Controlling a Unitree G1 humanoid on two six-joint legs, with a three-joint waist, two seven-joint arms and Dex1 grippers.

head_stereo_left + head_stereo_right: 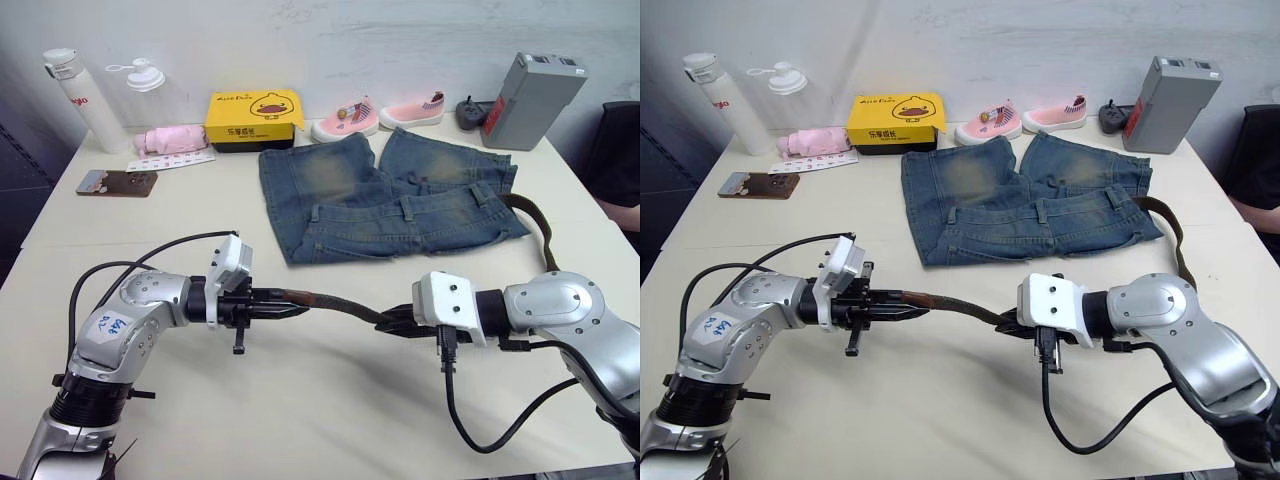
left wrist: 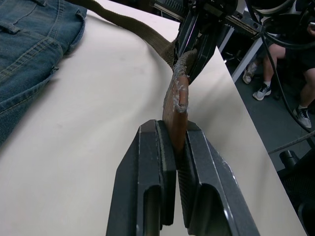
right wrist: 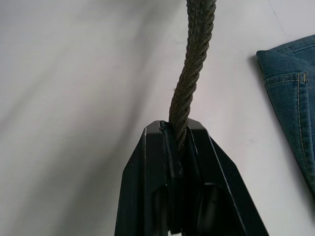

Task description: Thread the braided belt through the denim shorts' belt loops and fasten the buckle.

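Both grippers, left gripper (image 1: pixel 300 309) and right gripper (image 1: pixel 385 321), clenched on the braided belt (image 1: pixel 340 305); leather tip plain from the left wrist.

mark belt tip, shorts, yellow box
belt tip (image 2: pixel 175 105): left wrist view, tan leather end above the fingers.
denim shorts (image 1: pixel 352 178): left eye view, left leg.
yellow box (image 1: pixel 255 109): left eye view, lid.

Even, diffuse overhead light; bench (image 1: pixel 330 400) surface bright, no glare. Soft short shadows under both arms and beneath the belt (image 1: pixel 340 306). Head views sharp throughout. Wrist views: end effector fingers (image 2: pixel 157 196) close and slightly soft, background beyond the bench's edge blurred.
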